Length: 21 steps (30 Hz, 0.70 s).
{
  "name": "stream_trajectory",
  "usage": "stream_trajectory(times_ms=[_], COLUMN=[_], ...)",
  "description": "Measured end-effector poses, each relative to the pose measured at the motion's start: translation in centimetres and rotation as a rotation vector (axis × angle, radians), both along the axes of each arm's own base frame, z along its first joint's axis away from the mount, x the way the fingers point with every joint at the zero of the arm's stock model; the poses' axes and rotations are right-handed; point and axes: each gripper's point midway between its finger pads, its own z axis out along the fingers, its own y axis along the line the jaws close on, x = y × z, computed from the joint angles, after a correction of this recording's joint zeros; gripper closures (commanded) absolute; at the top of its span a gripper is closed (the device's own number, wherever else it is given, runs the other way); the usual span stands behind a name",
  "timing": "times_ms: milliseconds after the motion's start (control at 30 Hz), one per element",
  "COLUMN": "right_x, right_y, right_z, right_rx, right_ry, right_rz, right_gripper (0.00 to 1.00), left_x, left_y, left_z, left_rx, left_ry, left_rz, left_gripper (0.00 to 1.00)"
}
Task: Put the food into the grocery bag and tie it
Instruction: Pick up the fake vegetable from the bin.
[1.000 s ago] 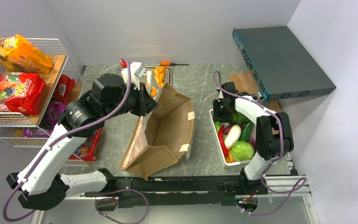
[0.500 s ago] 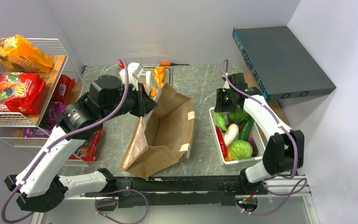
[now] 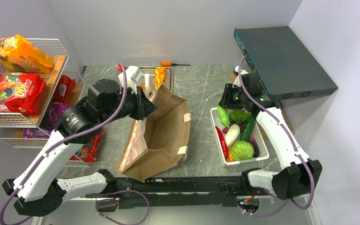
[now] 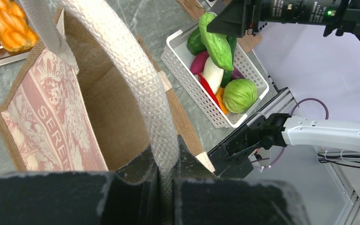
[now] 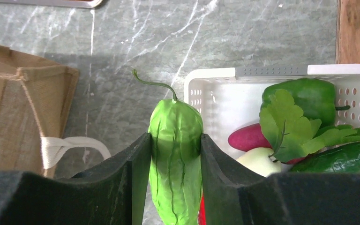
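"SERE…" printed on the grocery bag [image 4: 47, 126]

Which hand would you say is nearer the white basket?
Right. The right hand hangs over the white basket's far-left corner holding a light green vegetable; the left hand is to its left, pinching the grocery bag's handle.

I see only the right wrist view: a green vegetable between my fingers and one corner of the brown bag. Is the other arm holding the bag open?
Observer: Yes. The left fingers are shut on the bag's white handle and hold it up.
Operator: Where does the mouth of the bag face?
Observer: In the top view the grocery bag leans, and its open mouth faces up and toward the basket side.
Operator: Is my vegetable already over the bag?
Observer: No. In the left wrist view the light green vegetable hangs over the far end of the white basket, not yet over the bag.
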Motion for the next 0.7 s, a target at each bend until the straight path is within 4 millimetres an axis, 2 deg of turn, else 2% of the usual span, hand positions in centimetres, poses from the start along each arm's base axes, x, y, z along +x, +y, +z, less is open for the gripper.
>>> stream_trajectory(times_ms=[367, 600, 700], right_x=[-2.5, -3.2, -3.5], right_y=[0.6, 1.4, 1.7], right_z=[3.7, 7.4, 10.0], right_rx=[0.087, 0.167, 0.203], right_ry=[-0.060, -0.120, -0.169], right_rz=[0.005, 0.018, 0.022], right_gripper=[0.76, 0.76, 0.76], left_x=[0.8, 2.7, 3.4], left_y=[-0.9, -2.2, -2.7], left_z=[0.0, 2.6, 4.1], left_rx=[-0.017, 0.020, 0.031], left_ry=[-0.042, -0.165, -0.228], left_rz=[-0.019, -0.058, -0.077], left_gripper=[1.00, 1.00, 1.00])
